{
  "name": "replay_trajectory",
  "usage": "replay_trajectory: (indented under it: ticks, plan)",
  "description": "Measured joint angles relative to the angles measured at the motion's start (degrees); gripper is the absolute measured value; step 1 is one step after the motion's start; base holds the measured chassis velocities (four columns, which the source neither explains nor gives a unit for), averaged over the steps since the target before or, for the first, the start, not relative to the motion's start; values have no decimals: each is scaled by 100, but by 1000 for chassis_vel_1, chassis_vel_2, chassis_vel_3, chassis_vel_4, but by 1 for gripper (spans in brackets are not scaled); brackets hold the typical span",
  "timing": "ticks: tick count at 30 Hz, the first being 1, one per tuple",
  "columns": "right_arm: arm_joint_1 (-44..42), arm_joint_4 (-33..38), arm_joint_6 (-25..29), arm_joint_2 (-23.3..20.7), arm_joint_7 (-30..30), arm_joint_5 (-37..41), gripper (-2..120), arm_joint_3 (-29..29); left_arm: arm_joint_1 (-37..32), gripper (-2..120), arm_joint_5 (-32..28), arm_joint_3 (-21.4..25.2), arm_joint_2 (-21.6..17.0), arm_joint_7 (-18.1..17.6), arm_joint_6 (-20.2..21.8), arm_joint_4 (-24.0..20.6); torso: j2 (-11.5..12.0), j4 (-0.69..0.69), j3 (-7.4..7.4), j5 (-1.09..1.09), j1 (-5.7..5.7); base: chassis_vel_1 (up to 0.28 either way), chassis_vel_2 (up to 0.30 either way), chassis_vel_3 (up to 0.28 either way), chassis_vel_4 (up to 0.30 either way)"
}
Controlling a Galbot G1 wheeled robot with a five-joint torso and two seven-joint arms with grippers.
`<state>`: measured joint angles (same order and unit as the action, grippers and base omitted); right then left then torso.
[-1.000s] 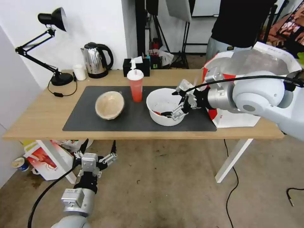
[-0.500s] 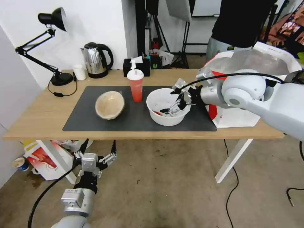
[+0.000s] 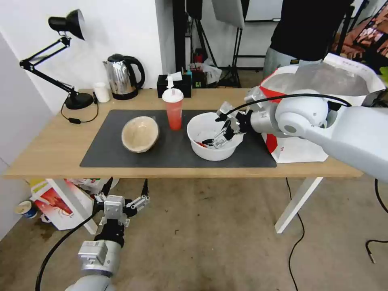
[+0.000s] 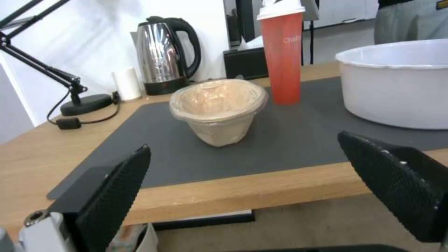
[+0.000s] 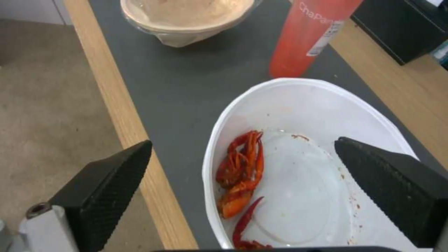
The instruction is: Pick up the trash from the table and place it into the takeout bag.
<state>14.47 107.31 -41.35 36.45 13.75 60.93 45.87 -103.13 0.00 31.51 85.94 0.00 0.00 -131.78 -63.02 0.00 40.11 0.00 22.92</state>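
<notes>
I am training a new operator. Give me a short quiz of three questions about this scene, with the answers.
1. True or false: the right gripper is open over the white bowl.
2. Which item stands between the tan bowl and the white bowl? A) kettle B) red cup C) lamp
3. Fill in: the left gripper is held open in front of the ____ edge.

Key
1. True; its fingers straddle the rim.
2. B, the red cup.
3. Table.
</notes>
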Motion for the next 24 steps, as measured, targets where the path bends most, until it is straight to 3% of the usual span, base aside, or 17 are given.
replay_trajectory:
  ticks: [24]
  plan:
    - [80, -108, -5, 217, -275, -92, 100, 360, 0, 100, 0, 0, 0, 0, 0, 0, 0, 0, 0, 0, 0, 0, 0, 0, 0]
